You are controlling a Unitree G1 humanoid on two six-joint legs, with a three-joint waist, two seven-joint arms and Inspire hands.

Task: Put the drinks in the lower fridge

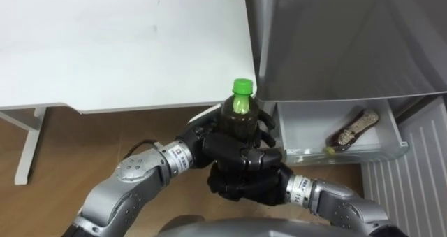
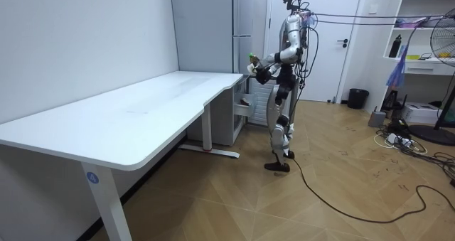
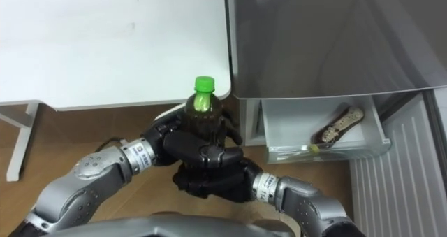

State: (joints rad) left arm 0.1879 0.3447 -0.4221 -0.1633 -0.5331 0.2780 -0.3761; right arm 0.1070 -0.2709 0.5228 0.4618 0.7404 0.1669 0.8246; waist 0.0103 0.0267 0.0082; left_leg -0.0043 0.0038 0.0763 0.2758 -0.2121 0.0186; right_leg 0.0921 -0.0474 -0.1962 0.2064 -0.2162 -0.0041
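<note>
Drawer point(image 1: 302, 125): pulled out below the fridge point(image 1: 349, 41); left half is left bare and open from above.
Second bottle: laid slantwise across the right half.
Desk point(image 1: 105, 48): edge is set just beside the fridge on the left.
Ribbed white panel point(image 1: 412, 174): placed right of the drawer.
Bottle point(image 1: 241, 115): clasped by left hand point(image 1: 209, 139) and right hand point(image 1: 244, 181), held over bare floor near the drawer's left front corner.

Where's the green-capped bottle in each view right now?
Left eye view: bottle at centre, left of the open drawer.
Right eye view: bottle left of centre, beside the drawer.
Room view: bottle upper middle, at chest height, above the drawer.
Shared landmark: the open drawer.
</note>
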